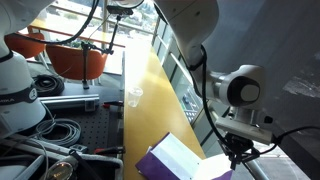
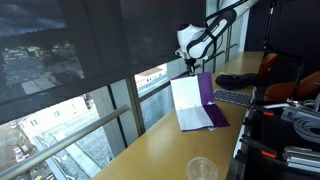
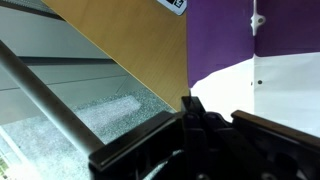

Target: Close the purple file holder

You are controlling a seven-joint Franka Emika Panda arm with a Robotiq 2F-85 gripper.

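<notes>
The purple file holder (image 2: 207, 90) lies on the wooden table by the window, with one leaf of white sheets (image 2: 186, 100) raised nearly upright. It also shows in an exterior view (image 1: 156, 166) at the near end of the table. My gripper (image 2: 188, 68) is at the top edge of the raised leaf and seems shut on it; it also shows in an exterior view (image 1: 238, 152). In the wrist view my dark fingers (image 3: 215, 112) fill the bottom, with the purple cover (image 3: 215, 35) and a white sheet (image 3: 280, 85) beyond them.
A small clear plastic cup (image 2: 201, 169) stands on the table (image 2: 150, 150) away from the folder; it also shows in an exterior view (image 1: 134, 96). A window with metal rails runs along the table's edge. A keyboard (image 2: 232, 97), cables and lab gear lie on the other side.
</notes>
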